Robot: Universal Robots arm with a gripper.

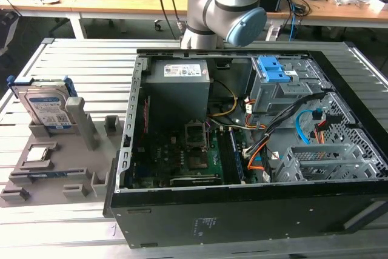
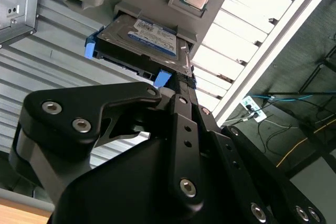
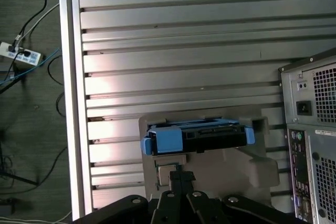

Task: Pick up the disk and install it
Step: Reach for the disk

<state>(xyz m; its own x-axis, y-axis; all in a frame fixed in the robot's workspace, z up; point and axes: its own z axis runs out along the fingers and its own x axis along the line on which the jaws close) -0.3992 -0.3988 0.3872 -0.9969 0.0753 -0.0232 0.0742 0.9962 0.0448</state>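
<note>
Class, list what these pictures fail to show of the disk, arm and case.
Disk, exterior view: lower part sunk in the holder.
Disk, second wrist view: near edge behind the gripper.
Arm, exterior view: cut off by the top edge.
Case, exterior view: near wall hides part of the board.

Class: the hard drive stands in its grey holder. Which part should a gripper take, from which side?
Probably the hard drive by its free upper part, pinched across its flat faces from above: it stands on edge, lower end in the grey holder.
</note>
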